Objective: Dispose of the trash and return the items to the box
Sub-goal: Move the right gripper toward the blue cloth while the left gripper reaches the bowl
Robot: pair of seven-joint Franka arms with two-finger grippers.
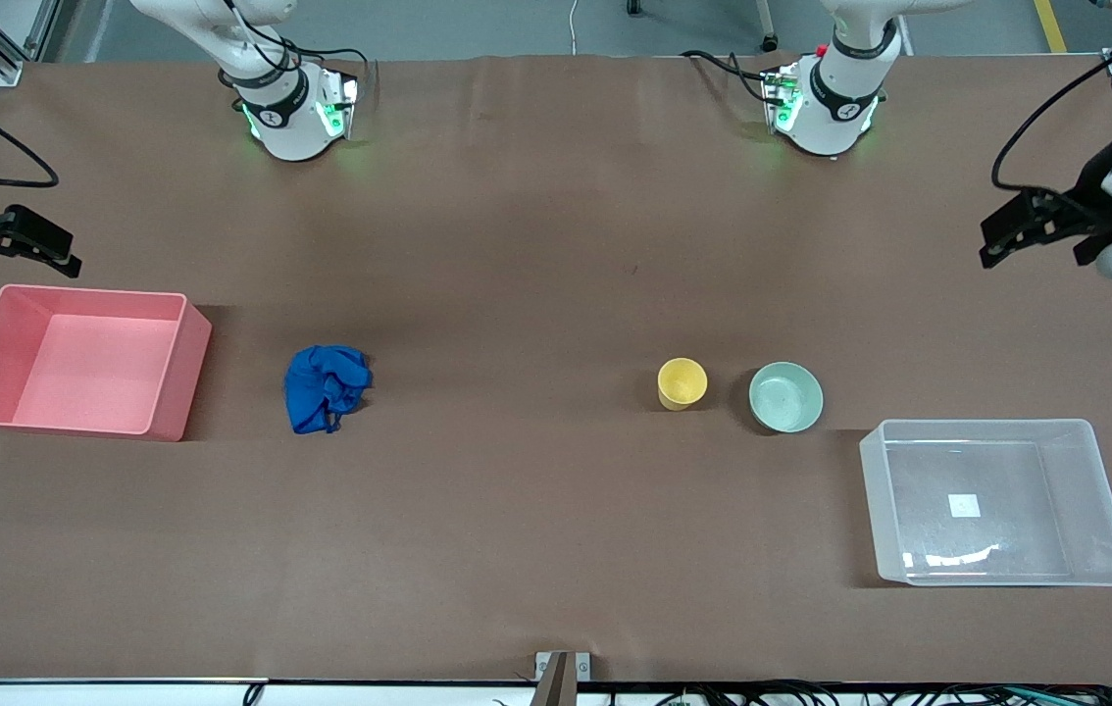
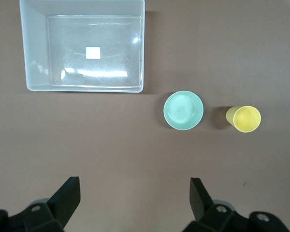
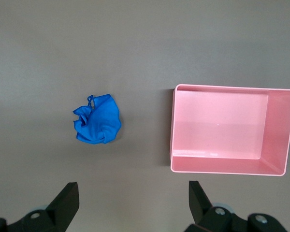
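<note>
The blue wad of trash (image 1: pixel 326 387) lies on the brown table; it also shows in the right wrist view (image 3: pixel 97 119). The yellow cup (image 1: pixel 682 382) stands upright beside the mint-green bowl (image 1: pixel 785 396); both show in the left wrist view, cup (image 2: pixel 246 119) and bowl (image 2: pixel 183 110). The clear box (image 1: pixel 909 510) sits empty at the left arm's end, nearer the camera than the bowl; it also shows in the left wrist view (image 2: pixel 36 58). My left gripper (image 1: pixel 987 245) (image 2: pixel 134 186) is open and empty, high over bare table. My right gripper (image 1: pixel 74 253) (image 3: pixel 133 188) is open and empty, high over bare table.
An empty pink bin (image 1: pixel 178 373) stands at the right arm's end, beside the blue wad; it also shows in the right wrist view (image 3: pixel 222 164). Both arm bases stand along the table edge farthest from the camera.
</note>
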